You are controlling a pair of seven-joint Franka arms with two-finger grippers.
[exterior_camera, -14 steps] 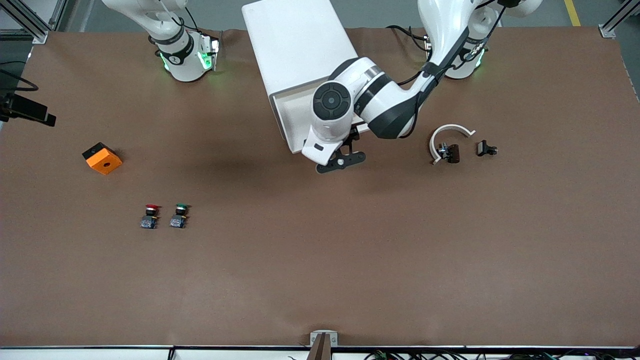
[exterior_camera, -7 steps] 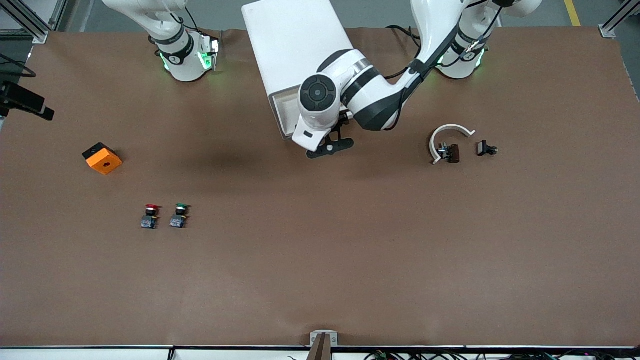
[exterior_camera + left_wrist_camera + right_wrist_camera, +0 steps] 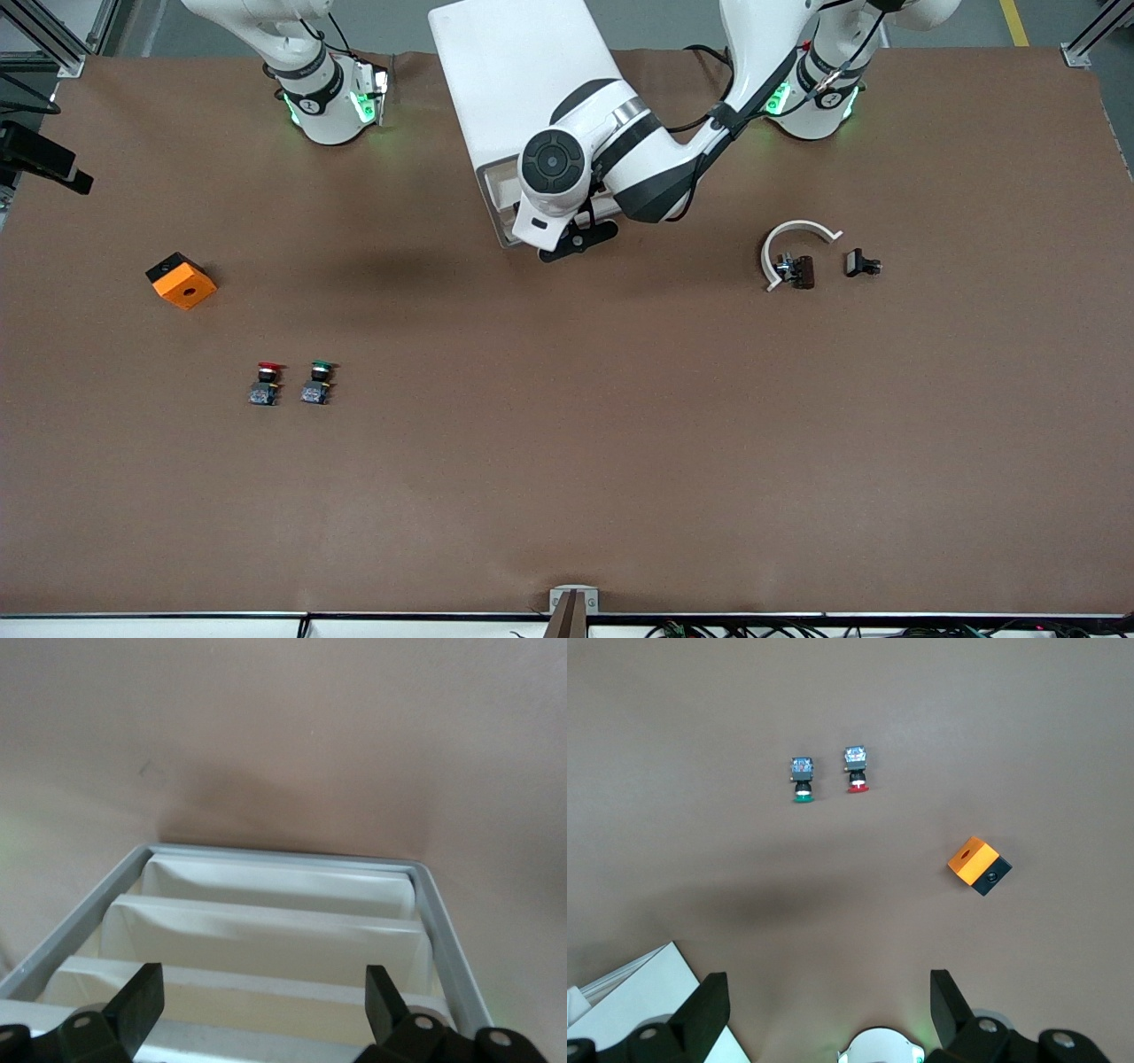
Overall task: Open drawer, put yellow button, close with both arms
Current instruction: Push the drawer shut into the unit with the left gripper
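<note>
The white cabinet [image 3: 523, 80] stands between the two arm bases. One drawer [image 3: 498, 190] sticks a short way out of its front, toward the front camera. My left gripper [image 3: 578, 241] hangs right at that drawer's front, partly under the arm's wrist. In the left wrist view the left gripper [image 3: 263, 1005] is open over the stacked cream drawer fronts [image 3: 266, 939], with nothing between its fingers. My right gripper [image 3: 828, 1010] is open and empty, held high near its own base and partly in the front view, at its left edge. The yellow button is out of view.
A red-capped button [image 3: 266, 383] and a green-capped button [image 3: 318, 381] stand side by side toward the right arm's end. An orange box [image 3: 182, 281] lies farther from the front camera than they do. A white curved part [image 3: 793, 235] and a black clip [image 3: 861, 263] lie toward the left arm's end.
My left gripper has moved toward the cabinet, and the drawer has slid inward with it, now sticking out much less. The right gripper has moved a little away from the front camera.
</note>
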